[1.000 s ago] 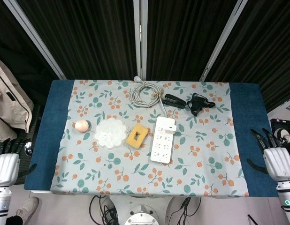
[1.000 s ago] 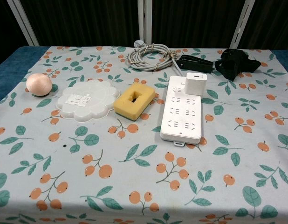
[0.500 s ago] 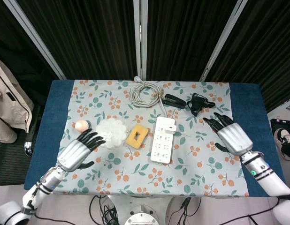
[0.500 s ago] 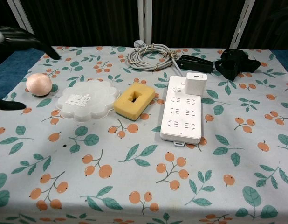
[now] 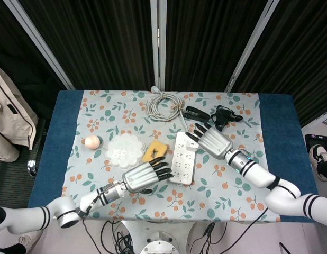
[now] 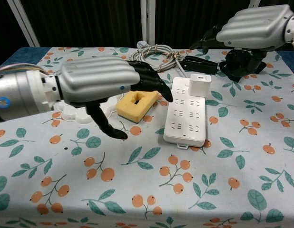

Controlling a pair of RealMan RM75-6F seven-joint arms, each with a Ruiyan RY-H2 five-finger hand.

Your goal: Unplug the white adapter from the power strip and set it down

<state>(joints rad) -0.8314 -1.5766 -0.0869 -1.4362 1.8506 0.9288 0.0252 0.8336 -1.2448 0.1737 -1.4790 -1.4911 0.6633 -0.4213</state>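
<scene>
A white power strip point(image 5: 183, 158) point(image 6: 187, 115) lies in the middle of the table. The white adapter point(image 5: 188, 140) point(image 6: 200, 84) is plugged into its far end. My left hand point(image 5: 146, 175) point(image 6: 97, 84) hovers open just left of the strip's near half, fingers stretched toward it, holding nothing. My right hand point(image 5: 214, 142) point(image 6: 255, 28) hangs open just right of and above the adapter, fingers reaching toward it without touching.
A yellow sponge point(image 5: 153, 152) point(image 6: 137, 102) lies left of the strip, beside a white scalloped lid point(image 5: 124, 150) and a pink ball point(image 5: 91, 141). At the back lie a coiled grey cable point(image 5: 163, 105) point(image 6: 154, 57), a black stapler point(image 5: 196, 113) and a black clip point(image 5: 225, 116).
Both hands have moved inward from the table's sides. The left hand now hangs beside the strip's near half and the right hand beside the adapter.
</scene>
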